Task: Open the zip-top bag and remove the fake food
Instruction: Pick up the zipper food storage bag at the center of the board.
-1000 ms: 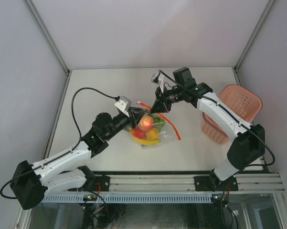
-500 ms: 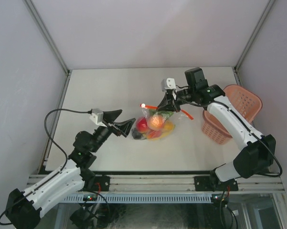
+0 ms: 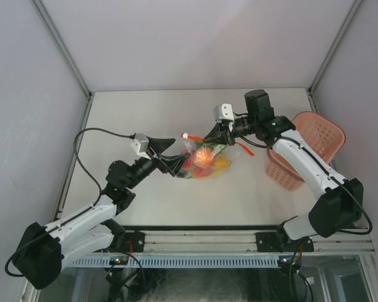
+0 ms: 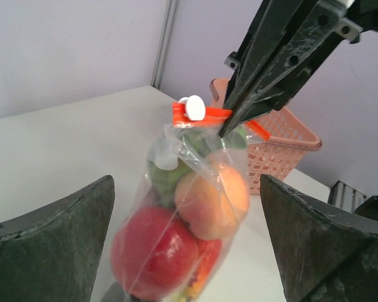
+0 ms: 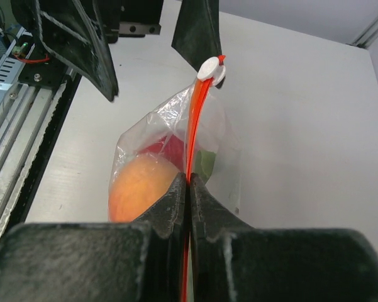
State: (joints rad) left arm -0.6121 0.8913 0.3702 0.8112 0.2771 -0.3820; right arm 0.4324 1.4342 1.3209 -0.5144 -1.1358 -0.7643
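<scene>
We see the right gripper [image 5: 189, 179] pinching the zip-top bag [image 3: 204, 162] by its red strip, upright at mid-table. The left gripper [image 3: 175, 156], spread, moves in from just left. A pink basket [image 3: 309, 146] stands right. Crinkled plastic blurs the lower fake food [image 4: 209, 195].

Left end effector [image 3: 177, 155] gapes, right end effector [image 3: 208, 139] clamps.

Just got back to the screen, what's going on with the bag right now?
The right end effector is shut on the bag's red zipper strip and holds the bag upright over the table. The fake food is all inside, and the zipper looks closed, with its white slider at the far end. The left end effector is wide open beside the bag, gripping nothing. The basket stands off to the right.
</scene>
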